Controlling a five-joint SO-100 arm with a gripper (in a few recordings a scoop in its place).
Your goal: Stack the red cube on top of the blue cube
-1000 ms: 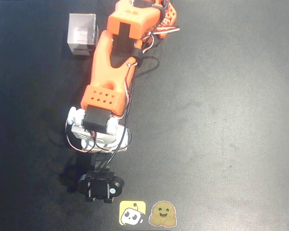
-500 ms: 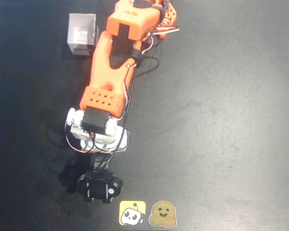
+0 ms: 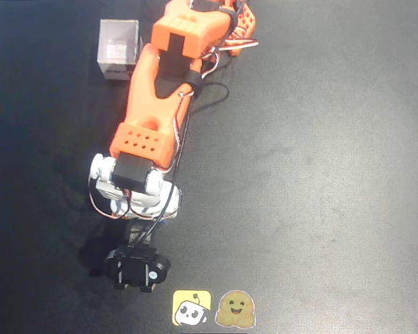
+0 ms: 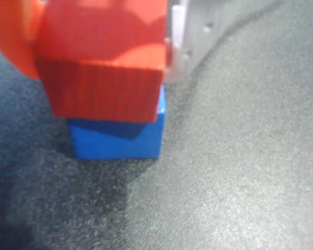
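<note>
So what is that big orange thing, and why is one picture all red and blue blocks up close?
The big orange thing is a robot arm lying across a black table, seen by a camera looking straight down. At its end is a two-finger gripper, like a little claw. The close-up comes from a tiny camera riding on the arm's wrist. There you see a small matte red cube sitting above a small matte blue cube; the red one is a bit shifted to the left. An orange finger and a pale finger sit on either side of the red cube, seemingly gripping it. Also on the table: a small white open box and two yellow cartoon stickers.
</note>
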